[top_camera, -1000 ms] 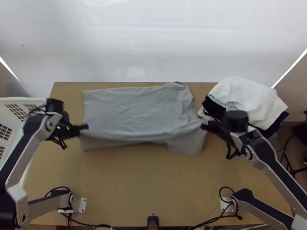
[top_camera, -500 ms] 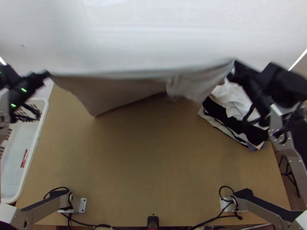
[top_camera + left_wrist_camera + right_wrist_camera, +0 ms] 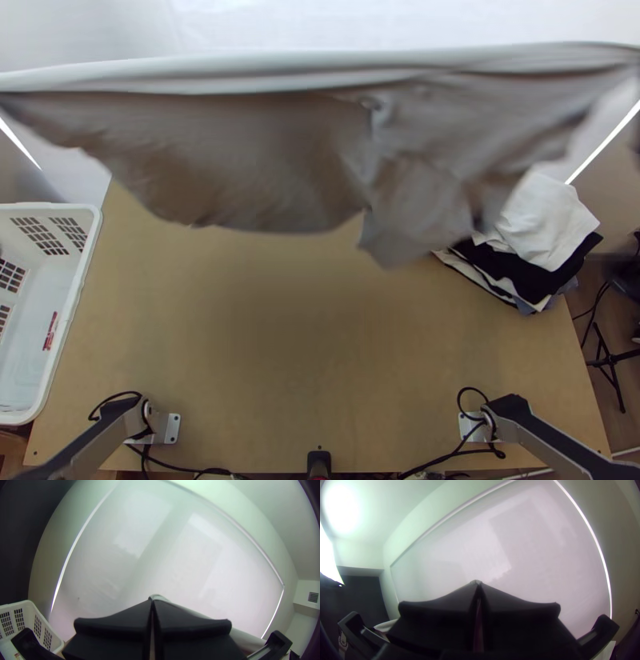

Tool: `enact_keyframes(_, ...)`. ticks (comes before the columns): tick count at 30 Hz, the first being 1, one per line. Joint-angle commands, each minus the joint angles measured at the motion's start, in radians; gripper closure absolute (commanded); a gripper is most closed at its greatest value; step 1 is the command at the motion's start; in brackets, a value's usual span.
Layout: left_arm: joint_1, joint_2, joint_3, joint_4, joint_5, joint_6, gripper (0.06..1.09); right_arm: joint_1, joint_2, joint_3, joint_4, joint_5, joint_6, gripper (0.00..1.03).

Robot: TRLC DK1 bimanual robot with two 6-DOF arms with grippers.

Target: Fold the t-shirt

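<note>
The left fingers [image 3: 133, 615] and right fingers [image 3: 463, 600] are closed on the t-shirt [image 3: 264, 148], stretching one edge between them high above the tabletop [image 3: 280, 344], probably so the loose cloth hangs free and its creases drop out before folding.

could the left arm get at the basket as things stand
Probably not: its end effector is shut on the hanging t-shirt and would likely have to let go first. Nothing covers the basket, though, so the way in from above looks free.

T-shirt [image 3: 240, 160] cut off at top view's sides; lower flap [image 3: 412, 220], perhaps sleeve, blurred.
</note>
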Motion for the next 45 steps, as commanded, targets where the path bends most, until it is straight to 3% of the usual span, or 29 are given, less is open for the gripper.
enact_keyframes(1, 0.036, -0.193, 0.032, 0.035, -0.007, -0.002, 1.05, 0.021, -0.189, 0.108, -0.164, 0.004, 0.040, 1.00)
enact_keyframes(10, 0.008, -0.370, -0.004, -0.086, 0.000, 0.018, 1.05, 0.019, -0.355, 0.162, -0.475, -0.027, 0.082, 1.00)
enact_keyframes(14, -0.019, -0.414, -0.056, -0.170, 0.000, 0.018, 1.05, 0.019, -0.390, 0.086, -0.560, -0.044, 0.123, 1.00)
enact_keyframes(18, -0.058, -0.468, -0.203, -0.256, 0.000, 0.018, 1.05, 0.019, -0.462, -0.147, -0.561, -0.047, 0.146, 1.00)
enact_keyframes(25, -0.110, -0.767, -0.846, -0.307, 0.059, 0.163, 1.05, 0.025, -0.609, -0.622, -0.555, -0.082, 0.155, 1.00)
enact_keyframes(30, -0.128, -0.905, -1.083, -0.350, 0.076, 0.187, 1.05, 0.053, -0.675, -0.866, -0.528, -0.085, 0.181, 1.00)
enact_keyframes(36, -0.124, -0.920, -1.228, -0.299, 0.088, 0.189, 1.05, 0.068, -0.652, -1.004, -0.440, -0.084, 0.194, 1.00)
enact_keyframes(45, -0.104, -0.720, -1.323, -0.040, 0.086, 0.205, 1.05, 0.097, -0.436, -1.036, -0.236, -0.084, 0.203, 1.00)
